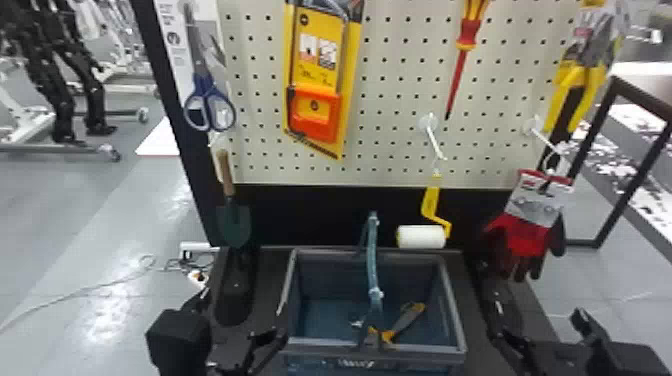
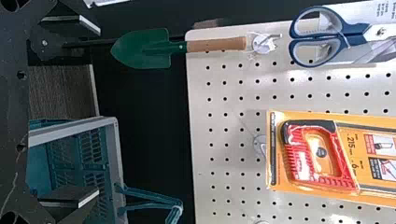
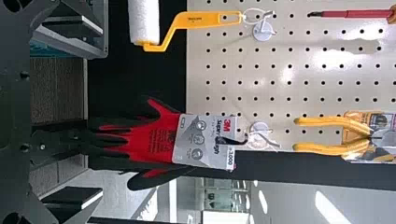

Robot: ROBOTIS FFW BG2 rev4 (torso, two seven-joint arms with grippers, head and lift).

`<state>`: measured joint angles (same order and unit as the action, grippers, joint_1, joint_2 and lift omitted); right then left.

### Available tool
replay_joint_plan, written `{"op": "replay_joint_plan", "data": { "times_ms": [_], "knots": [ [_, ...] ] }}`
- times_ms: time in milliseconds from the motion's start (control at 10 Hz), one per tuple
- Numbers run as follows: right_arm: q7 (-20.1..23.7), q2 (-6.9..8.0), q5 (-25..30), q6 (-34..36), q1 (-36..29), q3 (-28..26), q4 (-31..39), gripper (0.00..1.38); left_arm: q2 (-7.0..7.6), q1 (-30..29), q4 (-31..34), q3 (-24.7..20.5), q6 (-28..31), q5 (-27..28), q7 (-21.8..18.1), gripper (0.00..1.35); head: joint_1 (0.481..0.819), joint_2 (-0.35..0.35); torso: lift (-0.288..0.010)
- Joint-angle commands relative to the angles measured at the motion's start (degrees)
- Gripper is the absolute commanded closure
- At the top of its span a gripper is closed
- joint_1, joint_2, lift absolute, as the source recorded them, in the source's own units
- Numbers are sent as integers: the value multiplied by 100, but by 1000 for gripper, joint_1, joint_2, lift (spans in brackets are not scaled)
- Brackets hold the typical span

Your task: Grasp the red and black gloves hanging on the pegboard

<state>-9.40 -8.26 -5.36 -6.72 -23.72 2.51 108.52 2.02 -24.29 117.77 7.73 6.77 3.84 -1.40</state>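
**Right claw** (image 3: 88,112): fingers spread wide, holding nothing.

**Left claw** (image 2: 93,112): likewise wide and empty, parked beside the basket (image 2: 70,135).

**Red and black gloves** (image 3: 149,140): straight ahead of my right claw, well apart from it. They hang by a card header (image 3: 203,142) from a hook (image 3: 259,133) at the pegboard's (image 1: 390,90) 4 o'clock corner.

**Handling** (my judgement): light, soft, floppy, with grippy coated palms. I'd pinch the bunched red palms below the card, not the flimsy header.

Pegboard (image 1: 390,100) with gloves (image 1: 525,235), scissors (image 1: 209,102), trowel (image 1: 233,222), roller (image 1: 421,236), screwdriver (image 1: 465,40), pliers (image 1: 575,85)
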Motion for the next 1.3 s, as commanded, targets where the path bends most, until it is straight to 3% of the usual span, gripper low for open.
{"op": "replay_joint_plan", "data": {
  "times_ms": [0,200,400,600,700,1000,1200],
  "knots": [
    [9,0,-18,31,16,-32,3,98,0,12,0,1,18,-6,0,108,549,0,-100],
    [738,44,-62,505,289,-454,-24,88,9,20,0,9,35,2,0,108,549,0,-100],
    [1406,184,70,892,597,-893,-33,87,53,56,0,45,79,-6,0,110,549,0,-100],
    [2452,387,229,1200,1018,-1561,-235,85,44,64,0,53,106,-6,0,110,549,0,-100],
    [2900,413,281,1314,1273,-1825,-402,85,53,73,0,62,114,2,0,110,549,0,-100],
    [3946,387,624,1586,2126,-2405,-1008,85,62,108,-9,71,141,2,0,110,549,0,-100],
    [4254,140,510,1700,2618,-2501,-1509,79,71,126,-9,80,149,2,0,110,549,0,-100]
  ]
}}
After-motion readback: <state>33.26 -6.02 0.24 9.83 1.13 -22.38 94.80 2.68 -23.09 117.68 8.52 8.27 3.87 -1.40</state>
